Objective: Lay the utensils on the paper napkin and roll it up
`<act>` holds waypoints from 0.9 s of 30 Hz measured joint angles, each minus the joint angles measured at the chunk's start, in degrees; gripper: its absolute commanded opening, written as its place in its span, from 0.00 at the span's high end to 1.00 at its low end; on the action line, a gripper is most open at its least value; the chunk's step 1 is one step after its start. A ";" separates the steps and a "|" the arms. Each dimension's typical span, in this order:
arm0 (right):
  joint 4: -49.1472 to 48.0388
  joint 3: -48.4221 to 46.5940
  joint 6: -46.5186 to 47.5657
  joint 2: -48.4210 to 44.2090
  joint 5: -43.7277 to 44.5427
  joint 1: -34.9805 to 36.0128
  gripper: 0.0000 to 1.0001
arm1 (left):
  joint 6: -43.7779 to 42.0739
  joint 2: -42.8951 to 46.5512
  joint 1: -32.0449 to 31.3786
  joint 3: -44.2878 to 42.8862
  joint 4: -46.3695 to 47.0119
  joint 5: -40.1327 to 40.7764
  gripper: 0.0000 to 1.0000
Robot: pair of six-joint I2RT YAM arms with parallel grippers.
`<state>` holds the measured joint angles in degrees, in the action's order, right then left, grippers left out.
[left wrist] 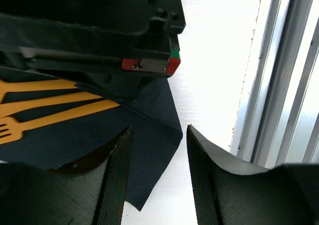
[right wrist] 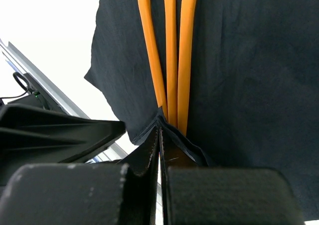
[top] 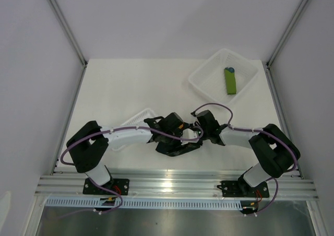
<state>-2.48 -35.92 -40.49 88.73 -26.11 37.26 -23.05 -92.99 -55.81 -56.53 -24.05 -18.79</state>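
Right claw [right wrist: 159, 133] closed, pinching black paper napkin [right wrist: 249, 60] edge over orange utensils [right wrist: 170, 46] directly ahead. Left claw [left wrist: 159, 135] part-open, apparently empty; opposite arm [left wrist: 89, 31] blocks utensils beyond it. White basket [top: 209, 87] far off.

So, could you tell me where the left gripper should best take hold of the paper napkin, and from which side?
Probably its free corner beyond the utensils, from above, where the open left gripper hangs. The paper napkin lies mostly flat on the table, so only an edge offers a pinch; the right gripper is shut on the lifted handle-end edge.
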 measured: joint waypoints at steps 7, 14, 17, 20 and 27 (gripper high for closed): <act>-1.03 0.44 -0.02 0.00 -0.61 -0.44 1.00 | 2.25 -3.63 -0.15 0.07 1.05 0.00 0.50; -2.19 0.70 -0.04 0.33 -1.29 -0.72 1.00 | 4.61 -6.86 -0.22 -1.92 0.76 0.57 0.51; -2.34 1.29 -0.09 0.33 -1.36 -0.98 1.00 | 5.14 -7.10 -0.20 -2.10 0.85 0.59 0.51; -2.25 1.64 -0.22 0.31 -1.36 -1.31 1.00 | 5.31 -7.13 -0.20 -2.10 0.83 0.57 0.52; -2.10 1.66 -0.42 0.28 -1.31 -2.23 1.00 | 5.64 -6.51 -0.04 -1.97 0.63 0.59 0.51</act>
<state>-4.58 -34.26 -40.91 89.01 -27.42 35.03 -17.41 -99.50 -55.86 -58.50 -23.42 -18.20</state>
